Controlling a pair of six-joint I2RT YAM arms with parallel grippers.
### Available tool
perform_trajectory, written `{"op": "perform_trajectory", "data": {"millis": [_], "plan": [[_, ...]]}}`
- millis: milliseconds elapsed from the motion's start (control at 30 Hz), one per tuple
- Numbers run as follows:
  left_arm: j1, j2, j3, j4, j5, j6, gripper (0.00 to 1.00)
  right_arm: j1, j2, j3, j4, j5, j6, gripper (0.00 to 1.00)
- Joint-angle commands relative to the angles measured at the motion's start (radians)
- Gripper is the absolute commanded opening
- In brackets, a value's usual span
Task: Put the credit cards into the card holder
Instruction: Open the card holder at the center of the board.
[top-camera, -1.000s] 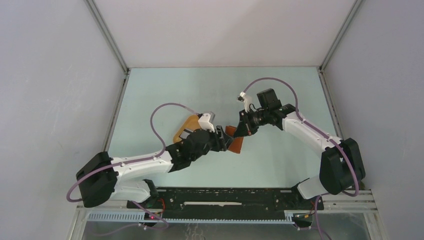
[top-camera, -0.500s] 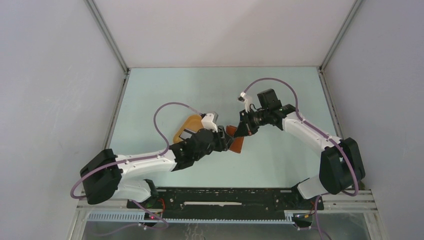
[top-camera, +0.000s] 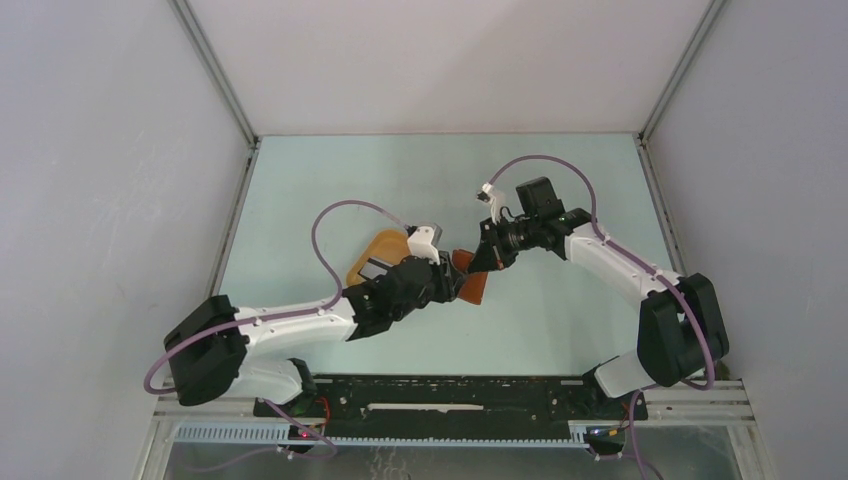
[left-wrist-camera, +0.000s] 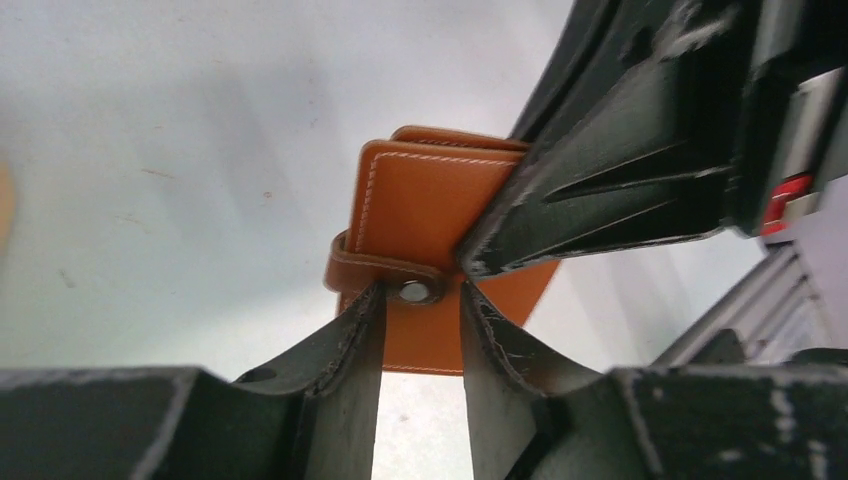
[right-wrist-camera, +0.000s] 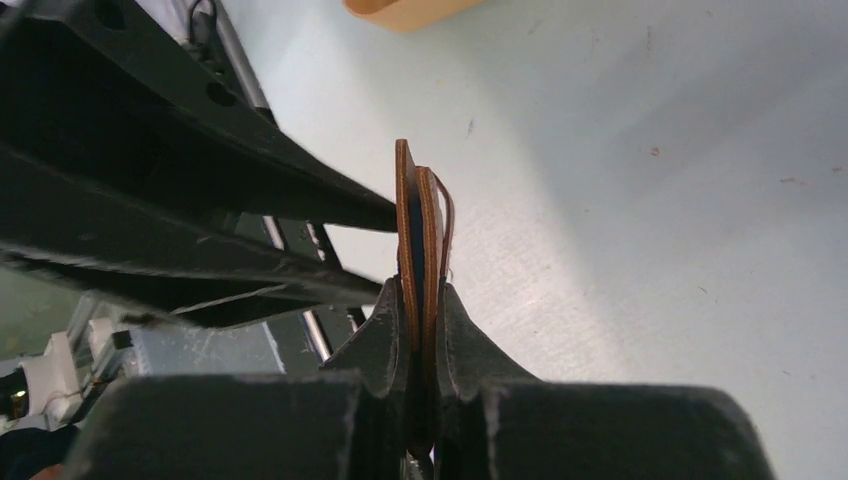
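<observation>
Right jaws clamp the card holder (right-wrist-camera: 420, 230) upright over the surface (right-wrist-camera: 650, 200). Left jaws have narrowed around its snap strap (left-wrist-camera: 385, 268), apparently not gripping yet; we judge unfastening imminent.

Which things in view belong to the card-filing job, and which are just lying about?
Job: card holder, clamped in right gripper; left gripper at its strap; credit cards, on the orange tray.
Lying about: orange tray; purple cables.

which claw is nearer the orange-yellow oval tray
Left. The left claw is beside the tray, at the reddish-brown leather wallet; the right claw grips that wallet from the farther side.
</observation>
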Motion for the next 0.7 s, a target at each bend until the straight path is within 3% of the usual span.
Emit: {"op": "perform_trajectory", "data": {"millis": [0,400,667], "plan": [[0.013,0.025,0.019,-0.106,-0.132,0.078,0.37,0.018,-0.021,0.015,-0.002,-0.218,0.039,0.0],[0.014,0.023,0.029,-0.135,-0.217,0.124,0.27,0.017,-0.01,0.014,-0.003,-0.221,0.036,0.0],[0.025,0.012,0.018,-0.131,-0.242,0.147,0.0,0.018,-0.004,0.014,-0.007,-0.207,0.029,0.0]]}}
